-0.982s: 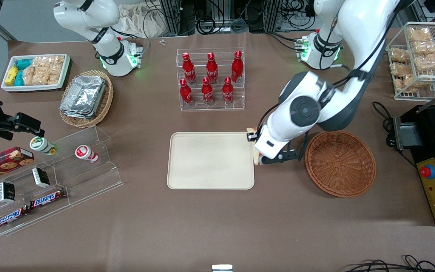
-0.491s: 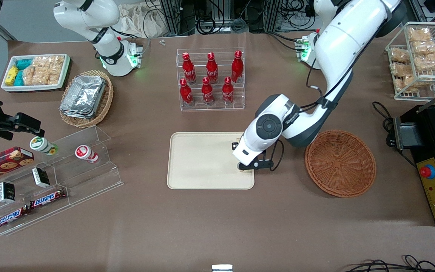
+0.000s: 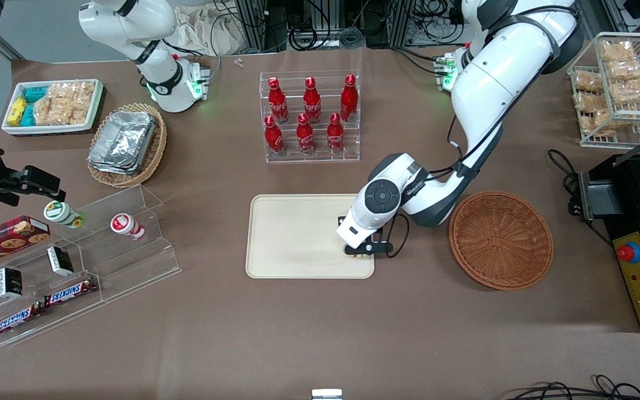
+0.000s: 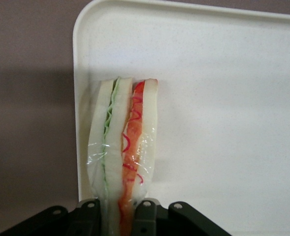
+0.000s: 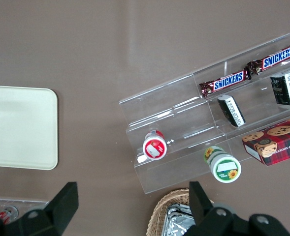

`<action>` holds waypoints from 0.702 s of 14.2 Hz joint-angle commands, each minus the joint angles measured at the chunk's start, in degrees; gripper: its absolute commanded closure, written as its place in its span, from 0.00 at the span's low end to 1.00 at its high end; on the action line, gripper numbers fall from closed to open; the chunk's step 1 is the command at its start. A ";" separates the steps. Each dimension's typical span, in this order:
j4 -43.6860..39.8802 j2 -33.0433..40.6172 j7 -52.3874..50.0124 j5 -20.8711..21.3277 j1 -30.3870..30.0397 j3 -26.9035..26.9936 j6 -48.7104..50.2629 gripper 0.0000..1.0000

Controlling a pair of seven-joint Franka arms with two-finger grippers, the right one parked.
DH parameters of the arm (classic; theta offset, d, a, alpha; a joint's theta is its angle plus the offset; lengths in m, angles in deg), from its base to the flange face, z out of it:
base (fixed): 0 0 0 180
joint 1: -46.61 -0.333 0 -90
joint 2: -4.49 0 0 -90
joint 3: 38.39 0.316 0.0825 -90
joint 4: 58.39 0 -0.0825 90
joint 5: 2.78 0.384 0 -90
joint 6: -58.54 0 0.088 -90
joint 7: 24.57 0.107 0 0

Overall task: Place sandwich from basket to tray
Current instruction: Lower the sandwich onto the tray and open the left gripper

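The brown tabletop [image 3: 309, 333] carries everything; the working arm [image 3: 498, 78] bends down from its base and reaches over the cream tray [image 3: 292, 233], which lies near the middle, nearer the front camera than the clear rack of red bottles [image 3: 310, 118]; just beside the tray, toward the working arm's end, sits the round reddish-brown wicker basket [image 3: 500, 240], with nothing visible inside it; the claw [image 3: 360, 250] hangs over the tray's corner nearest the basket and the front camera, pointing downward. In the wrist view the claw [image 4: 121, 209] is clamped on the sandwich [image 4: 122, 147], its dark fingers [image 4: 147, 211] pressing the wedge from both sides; the sandwich, wrapped in clear film with green and red-orange filling showing between pale bread slices, hangs over the tray [image 4: 223, 98] close along its rim; whether it touches the tray surface I cannot tell.
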 commanded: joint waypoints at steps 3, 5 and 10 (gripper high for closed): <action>-2.07 -1.36 -1.14 1.42 0.77 0.29 -0.02 0.00; -2.07 -0.57 -1.22 1.43 0.68 0.29 0.33 0.00; -3.47 5.40 -1.40 1.34 -0.02 0.37 7.25 0.00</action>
